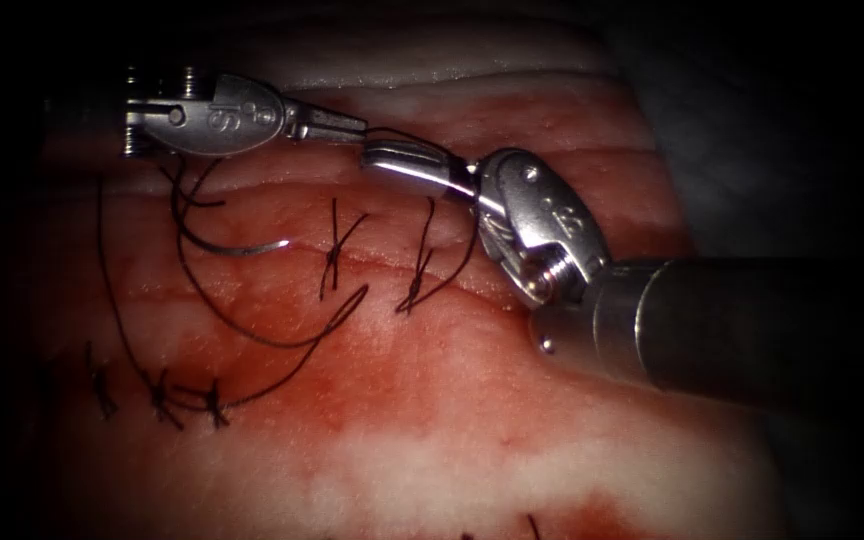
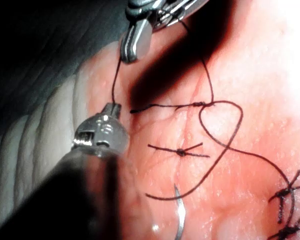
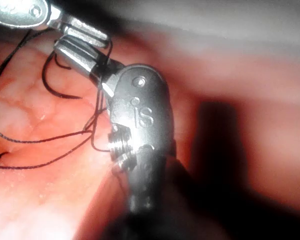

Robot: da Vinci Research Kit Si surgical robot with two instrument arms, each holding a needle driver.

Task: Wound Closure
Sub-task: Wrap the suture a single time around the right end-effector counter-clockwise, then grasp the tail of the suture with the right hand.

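Endoscope, left tool (image 1: 352, 127): its jaws are pressed together on the thread (image 1: 252, 335); it reaches in flat from the left, above the cut (image 1: 372, 262)
Endoscope, right tool (image 1: 402, 160): its jaws are closed with the same thread looped around them, right next to the left tool's tip; its thick shaft comes in from the right and the wrist bends up and to the left
Endoscope, needle (image 1: 237, 245): it lies free on the tissue (image 1: 552, 460), left of the knots, under the left tool; no tool holds it, and I cannot tell if any part is in the tissue
Endoscope, knots: two tied stitches (image 1: 332, 255) cross the cut; more sit lower left
Left wrist, left tool (image 2: 111, 107): jaws clamped on the thread (image 2: 115, 82), which runs tight to the right tool (image 2: 132, 47)
Left wrist, needle (image 2: 179, 215): it lies on the tissue (image 2: 240, 60), near a loop of thread
Right wrist, right tool (image 3: 77, 55): jaws closed, thread (image 3: 45, 140) around them; the left tool (image 3: 82, 25) is just beside it
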